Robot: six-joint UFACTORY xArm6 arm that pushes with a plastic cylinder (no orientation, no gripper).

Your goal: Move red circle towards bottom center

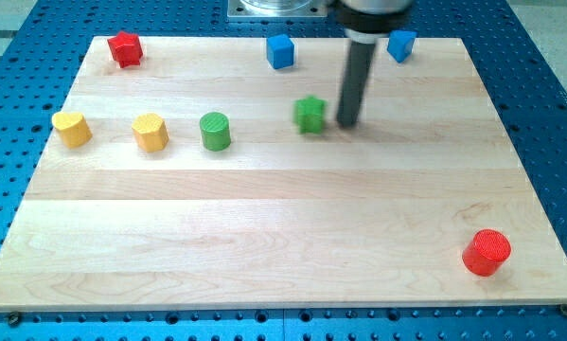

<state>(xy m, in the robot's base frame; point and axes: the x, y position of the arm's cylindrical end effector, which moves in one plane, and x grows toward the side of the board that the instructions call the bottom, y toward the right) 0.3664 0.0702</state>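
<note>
The red circle (487, 253) is a red cylinder near the board's bottom right corner. My tip (346, 124) sits in the upper middle of the board, just right of a green star-shaped block (310, 115), close to it; contact cannot be told. The tip is far up and left of the red circle.
A green cylinder (215, 131), a yellow hexagonal block and a yellow heart-like block (72, 128) lie in a row at the left. A red star (125, 48) is at top left. A blue cube and a blue triangular block sit at the top edge. The wooden board (264, 237) lies on a blue perforated table.
</note>
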